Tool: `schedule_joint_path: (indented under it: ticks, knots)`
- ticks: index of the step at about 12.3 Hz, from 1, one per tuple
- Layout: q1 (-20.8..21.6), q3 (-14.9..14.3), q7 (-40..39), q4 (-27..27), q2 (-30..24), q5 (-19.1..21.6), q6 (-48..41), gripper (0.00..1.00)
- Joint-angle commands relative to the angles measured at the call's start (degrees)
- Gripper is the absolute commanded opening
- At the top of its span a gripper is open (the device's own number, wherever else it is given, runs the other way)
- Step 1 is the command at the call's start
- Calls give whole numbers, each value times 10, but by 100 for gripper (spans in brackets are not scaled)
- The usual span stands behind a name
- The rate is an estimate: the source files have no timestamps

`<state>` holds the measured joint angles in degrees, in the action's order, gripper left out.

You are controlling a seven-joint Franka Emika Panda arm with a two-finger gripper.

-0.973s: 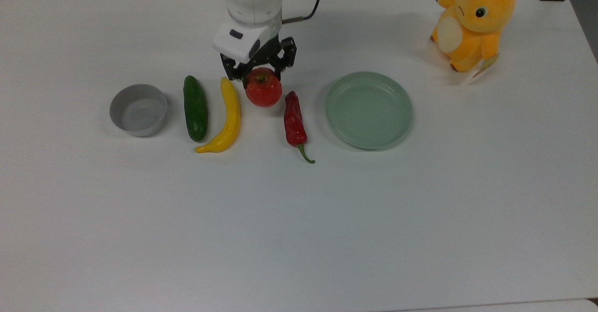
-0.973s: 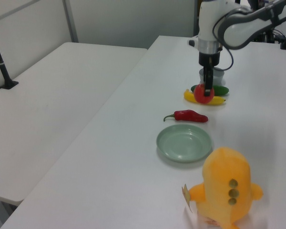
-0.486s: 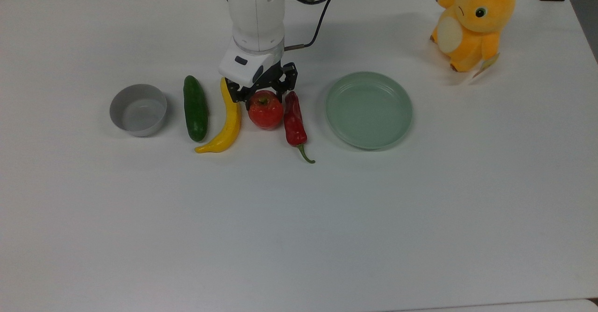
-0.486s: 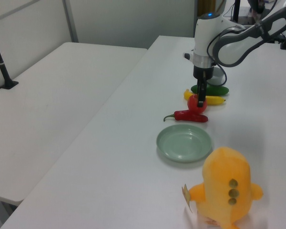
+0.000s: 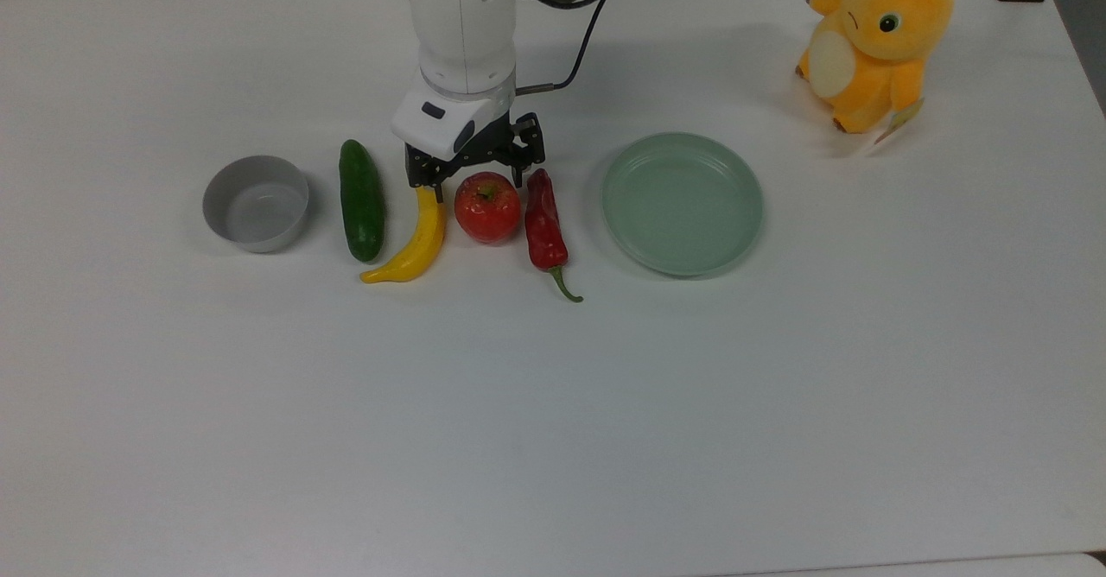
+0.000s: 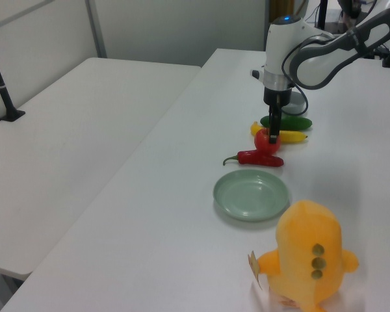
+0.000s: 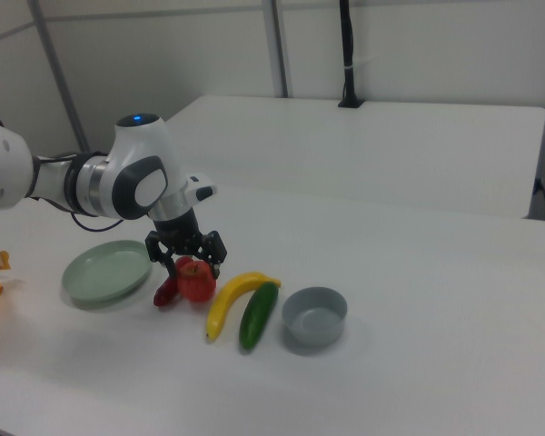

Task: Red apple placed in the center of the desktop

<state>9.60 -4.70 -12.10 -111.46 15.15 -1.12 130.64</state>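
The red apple (image 5: 488, 207) rests on the white worktop (image 5: 553, 404), stem up, in a row of things running across the top view. To the top view's left of it lies a banana (image 5: 417, 240), close beside the apple, then a cucumber (image 5: 361, 199) and a grey bowl (image 5: 256, 203). To the top view's right a red chili pepper (image 5: 544, 225) lies just beside the apple; whether they touch cannot be told. Past the pepper sits a pale-green plate (image 5: 683, 203), with nothing on it. An orange plush toy (image 5: 873, 37) stands at the far right corner in the top view, well apart from the row.

The tool (image 5: 475, 181) stands directly above the far side of the apple, its fingers spread wide, one toward the banana side and one toward the pepper side, holding nothing. In the right view the tool (image 7: 188, 259) sits just over the apple (image 7: 196, 279), with the plate (image 7: 106, 272) to the right view's left. In the left view the apple (image 6: 267, 140) shows just beyond the pepper (image 6: 257, 158).
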Motion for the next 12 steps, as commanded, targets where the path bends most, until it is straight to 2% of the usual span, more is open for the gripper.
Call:
schedule_joint_path:
  ticks: [1,4,8,10,12]
  knots:
    - [-1,0,18,18,-46,-4,-54,100]
    - [-5,0,32,118,-88,1,-192,100]
    - [-18,-3,64,220,-143,18,-381,100]
    - [-28,1,94,223,-166,28,-431,100]
    - [-50,28,150,217,-182,43,-450,100]
